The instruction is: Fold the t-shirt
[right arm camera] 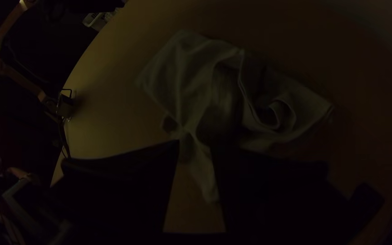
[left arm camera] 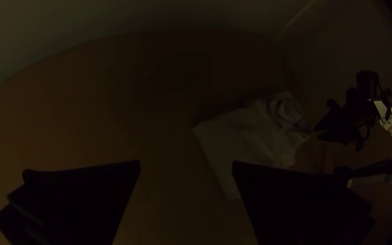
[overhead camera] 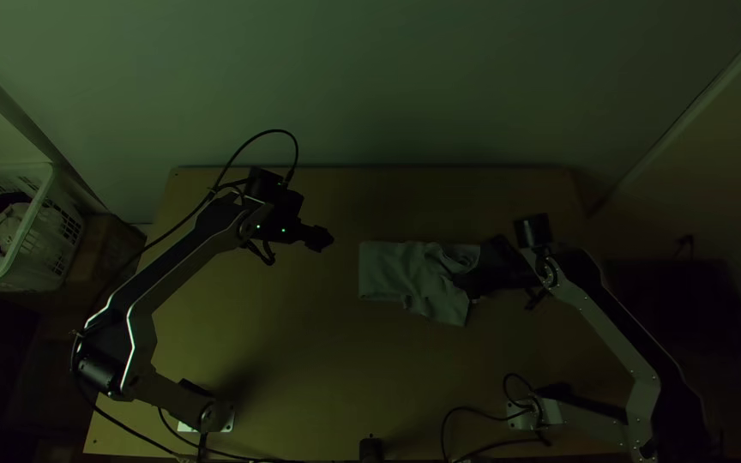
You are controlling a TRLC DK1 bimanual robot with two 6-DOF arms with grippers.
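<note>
Top view suggests a soft, light t-shirt (overhead camera: 388, 270), best pinched at its five-o'clock corner (overhead camera: 458, 317); left tool (left arm camera: 186, 163) wide, empty; right tool (right arm camera: 195, 144) narrowly parted, hold unclear.

Wooden table (overhead camera: 302, 360), pale t-shirt (overhead camera: 388, 267) on top, one end flat, other rumpled

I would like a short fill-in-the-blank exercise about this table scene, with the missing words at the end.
The t-shirt lies on the wooden ____. In the top view, the white basket stands to the ____ of the table. Of the left gripper and the right gripper, the one nearer the t-shirt is the ____ one.

Missing words: table; left; right.
</note>
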